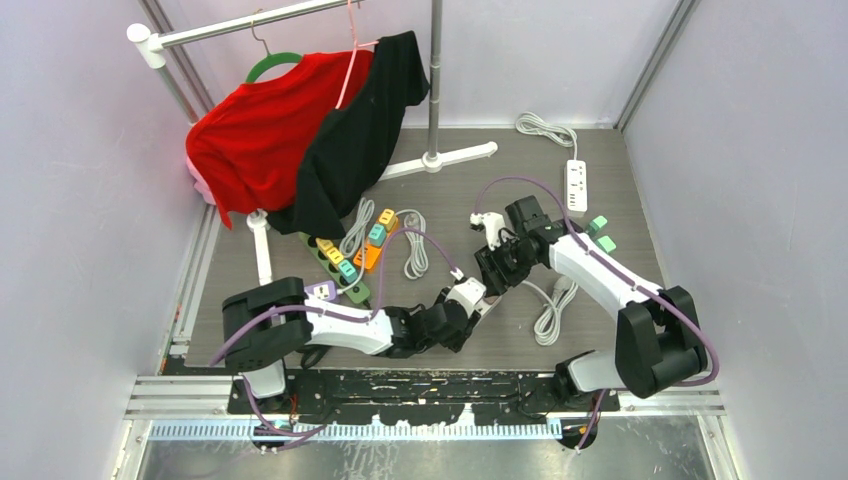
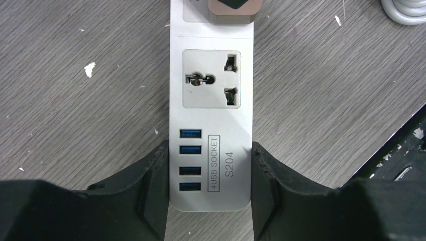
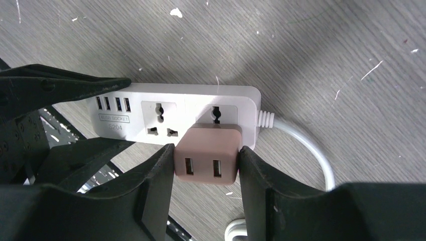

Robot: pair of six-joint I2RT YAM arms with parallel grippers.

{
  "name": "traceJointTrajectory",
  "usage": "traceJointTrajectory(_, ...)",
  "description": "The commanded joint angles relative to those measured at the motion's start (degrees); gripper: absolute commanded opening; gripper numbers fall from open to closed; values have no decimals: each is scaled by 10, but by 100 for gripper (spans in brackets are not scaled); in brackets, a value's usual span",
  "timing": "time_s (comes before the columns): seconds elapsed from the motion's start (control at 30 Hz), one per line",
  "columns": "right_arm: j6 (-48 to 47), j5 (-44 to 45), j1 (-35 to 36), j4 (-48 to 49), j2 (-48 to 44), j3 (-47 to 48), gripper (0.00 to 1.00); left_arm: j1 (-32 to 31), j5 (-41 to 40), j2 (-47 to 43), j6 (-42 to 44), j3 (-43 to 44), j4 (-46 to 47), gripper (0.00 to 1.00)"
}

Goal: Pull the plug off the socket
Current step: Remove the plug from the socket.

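Plug (image 3: 206, 160) is that pinkish-brown adapter with two flat slots, and it's sitting in the outlet of the white power strip (image 3: 201, 98) closest to the cable (image 3: 314, 148) end, flat on the wood-grain bench (image 2: 75, 100). Left arm (image 1: 340, 325) is stretched low along the near edge of the bench, running from its base on the left over toward the middle. Right arm (image 1: 600, 275) comes up from its base on the right, bends at the elbow and angles back in toward the left, wrist tipped down over the strip. Right gripper (image 3: 206, 150) is clamped on the plug, one finger pressed flat on each side of it, so the plug is dead centre between the fingers and looks fully pushed into the socket. Left gripper (image 2: 210, 150) is pinching the other end of the strip, the bit with the four blue USB ports, fingers snug against both long edges. From the left wrist view the plug only peeks in at the top edge, past the free universal outlet, so well clear of that gripper. The two grippers are close together on the same strip.
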Motion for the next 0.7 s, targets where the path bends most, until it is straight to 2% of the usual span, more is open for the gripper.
traceJointTrajectory(0.0,39,7,33,57,-17,-10,1,6,8,0,-5,23,-23,0)
traceJointTrajectory(0.13,25,5,33,32,-14,10,1,6,8,10,-1,26,-20,0)
traceJointTrajectory(0.3,16,-1,-1,3,-3,27,1,9,15,11,-1,8,-1,0)
traceJointTrajectory(0.47,15,50,-11,4,4,25,1,13,19,8,-3,2,-3,0)
traceJointTrajectory(0.67,-11,25,33,10,-22,4,1,16,31,11,-5,4,-2,0)
